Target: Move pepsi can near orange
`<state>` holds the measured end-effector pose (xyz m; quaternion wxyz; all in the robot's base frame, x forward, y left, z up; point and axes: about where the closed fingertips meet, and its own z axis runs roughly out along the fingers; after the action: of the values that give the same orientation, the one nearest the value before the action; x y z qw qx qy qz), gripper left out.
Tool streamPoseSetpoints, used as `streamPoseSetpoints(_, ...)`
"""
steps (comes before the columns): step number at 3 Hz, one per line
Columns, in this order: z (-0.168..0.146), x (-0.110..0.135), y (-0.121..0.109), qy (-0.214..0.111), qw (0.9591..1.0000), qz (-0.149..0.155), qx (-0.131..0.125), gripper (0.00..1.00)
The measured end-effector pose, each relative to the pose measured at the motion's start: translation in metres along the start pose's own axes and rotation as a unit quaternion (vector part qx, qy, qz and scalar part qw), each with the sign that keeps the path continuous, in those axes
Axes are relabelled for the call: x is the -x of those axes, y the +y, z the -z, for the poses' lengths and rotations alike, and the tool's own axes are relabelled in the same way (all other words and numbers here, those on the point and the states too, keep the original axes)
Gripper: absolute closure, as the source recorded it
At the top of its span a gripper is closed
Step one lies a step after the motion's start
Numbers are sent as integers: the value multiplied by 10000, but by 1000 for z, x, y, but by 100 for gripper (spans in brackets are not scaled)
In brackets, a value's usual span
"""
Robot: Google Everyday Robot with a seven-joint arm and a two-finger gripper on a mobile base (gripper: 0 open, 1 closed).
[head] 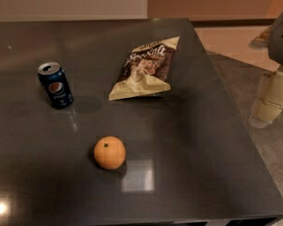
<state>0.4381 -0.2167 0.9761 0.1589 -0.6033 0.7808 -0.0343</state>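
The pepsi can (pixel 55 85), dark blue with a silver top and the round logo facing me, stands upright on the left part of the dark table (pixel 193 140). The orange (pixel 109 152), round with a small dark stem dot, sits nearer the front, to the right of and below the can, about a can's height or two away from it. My gripper (pixel 268 106), cream-coloured under a grey arm part, hangs at the far right, beyond the table's right edge and well away from both things. It holds nothing that I can see.
A brown-and-cream chip bag (pixel 145 69) lies flat at the middle back of the table. The table's right edge runs diagonally past the gripper, with grey floor (pixel 273 164) beyond it. A wall stands behind the table's far edge.
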Motion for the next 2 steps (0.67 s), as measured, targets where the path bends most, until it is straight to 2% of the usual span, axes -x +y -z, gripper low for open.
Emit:
streamPoseSetpoints(1, 1, 4, -2, -46, 10000, -4, -27, 0)
streamPoseSetpoints(2, -5, 31, -6, -258, 9996, 126, -19, 0)
